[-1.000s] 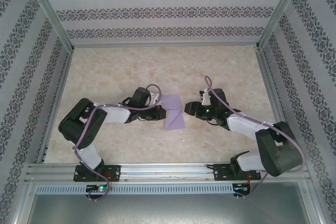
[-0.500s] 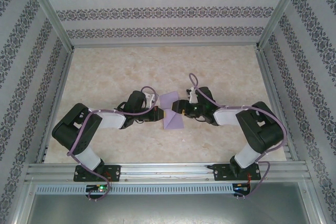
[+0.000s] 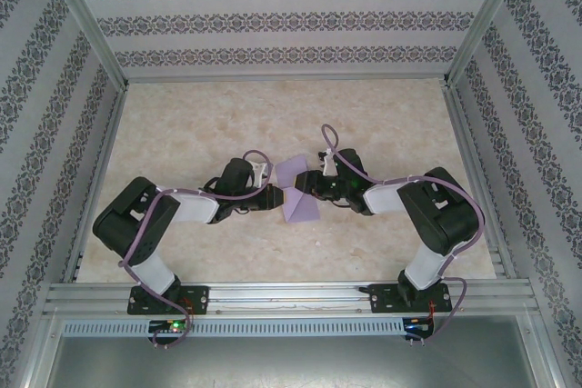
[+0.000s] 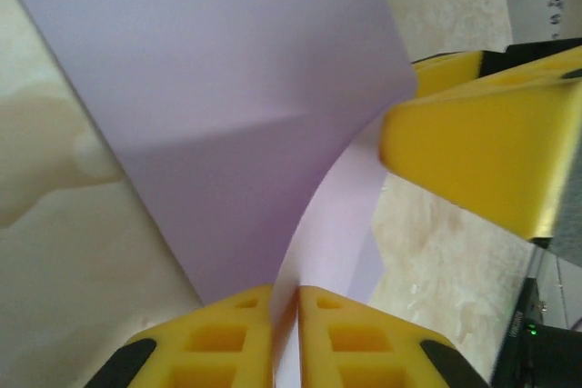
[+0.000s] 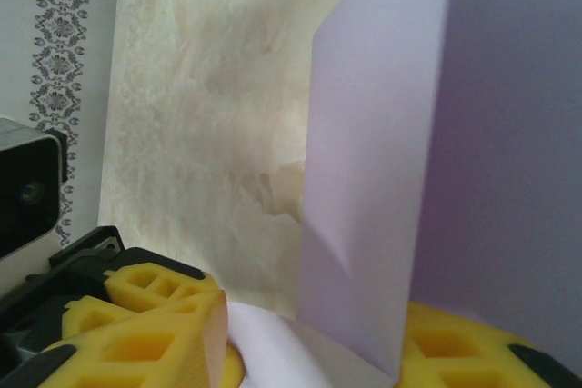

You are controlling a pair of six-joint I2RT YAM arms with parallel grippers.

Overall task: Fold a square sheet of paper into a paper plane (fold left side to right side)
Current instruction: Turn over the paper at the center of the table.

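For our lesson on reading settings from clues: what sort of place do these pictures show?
Probably a robot test cell: an aluminium frame boxes in a marble-look table, patterned panels wall it, and two robot arms are bolted at the front.

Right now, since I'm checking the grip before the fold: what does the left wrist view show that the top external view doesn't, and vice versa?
Left wrist view: the left pincer pinches the square sheet of paper at its edge, and it curves up from there. Top external view: the left arm and right arm meet over the table, the sheet between them. Shared: the lilac sheet and the right pincer close at its other side.
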